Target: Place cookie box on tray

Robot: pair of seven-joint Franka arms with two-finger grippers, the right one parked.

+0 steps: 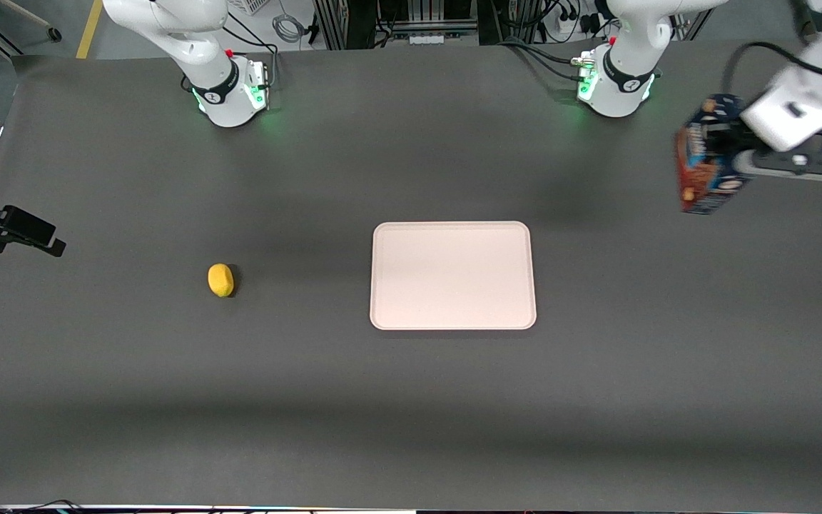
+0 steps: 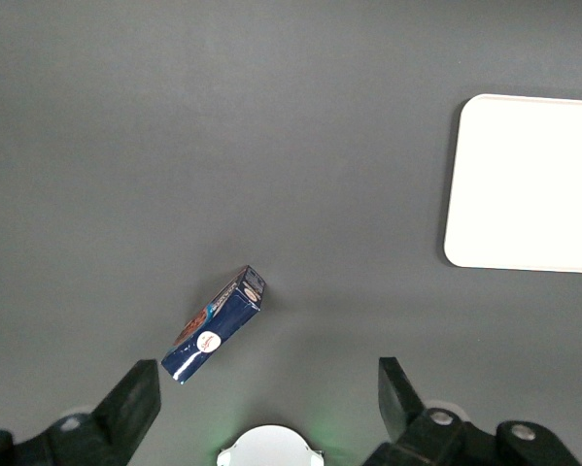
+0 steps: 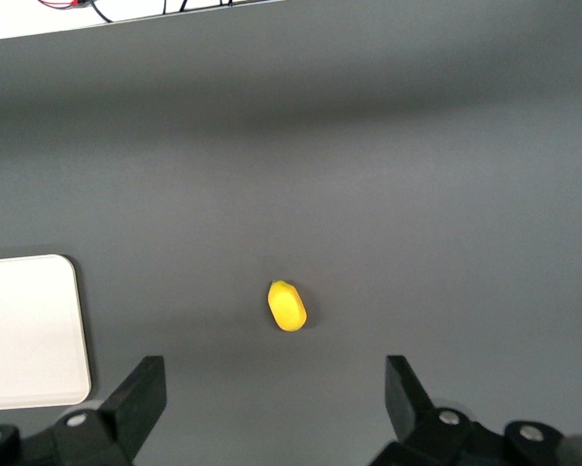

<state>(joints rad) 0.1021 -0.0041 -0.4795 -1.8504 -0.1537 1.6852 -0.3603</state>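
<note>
— Where is the small narrow navy-blue cardboard cookie box (image 1: 700, 171)?

— Toward the working arm's end of the dark grey table (image 1: 411, 400), tilted, well apart from the large flat pinkish-cream rectangular tray (image 1: 453, 275). Whether it rests on the table cannot be told.

— And the left arm's gripper (image 2: 269, 374)?

— Above the box, its black fingers (image 2: 135, 398) spread wide and released, grasping nothing.

— Anything else?

— A small yellow lemon-like object (image 1: 220, 280) lies toward the parked arm's end.
</note>
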